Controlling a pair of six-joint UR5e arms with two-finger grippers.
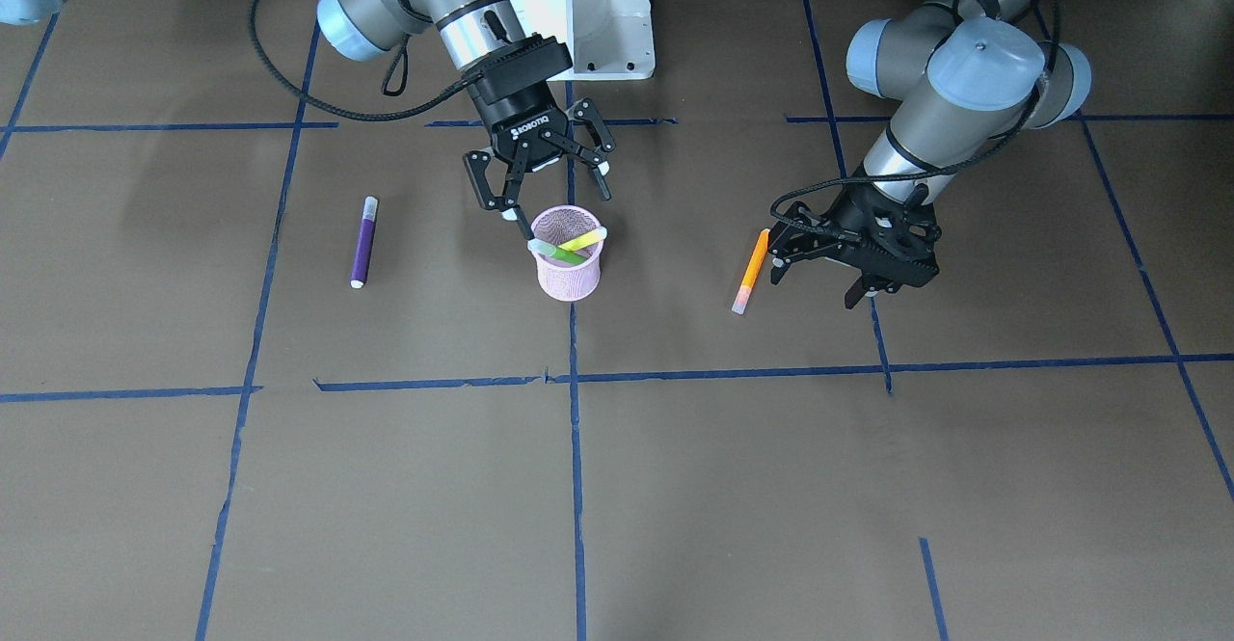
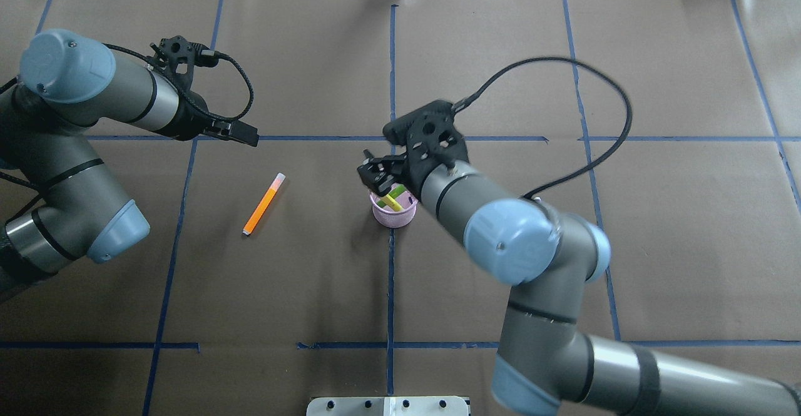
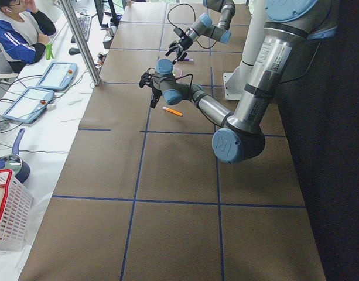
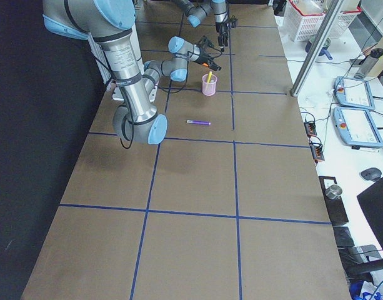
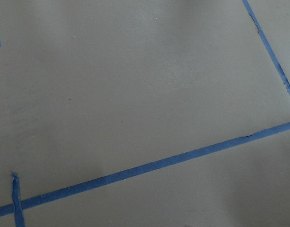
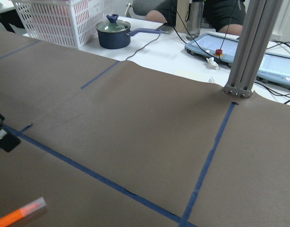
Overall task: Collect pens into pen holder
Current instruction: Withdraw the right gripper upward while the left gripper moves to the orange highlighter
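The pink mesh pen holder [image 1: 569,273] [image 2: 393,216] stands at the table's middle, with a green pen [image 1: 561,254] and a yellow one [image 1: 584,238] leaning inside it. My right gripper [image 1: 555,203] [image 2: 375,175] hovers open and empty over the cup's rim on the side away from me. An orange pen [image 1: 753,270] [image 2: 264,203] lies flat on the table. My left gripper [image 1: 813,289] [image 2: 245,134] is low beside it, open and empty. A purple pen [image 1: 363,241] [image 4: 198,122] lies alone on the other side of the cup; the right arm hides it in the overhead view.
The white robot base block [image 1: 588,14] sits behind the cup. Blue tape lines [image 1: 576,448] cross the brown table cover. A white basket [image 6: 59,19], a blue pot [image 6: 114,35] and control tablets [image 6: 277,61] sit beyond the table's end, where a person is seated.
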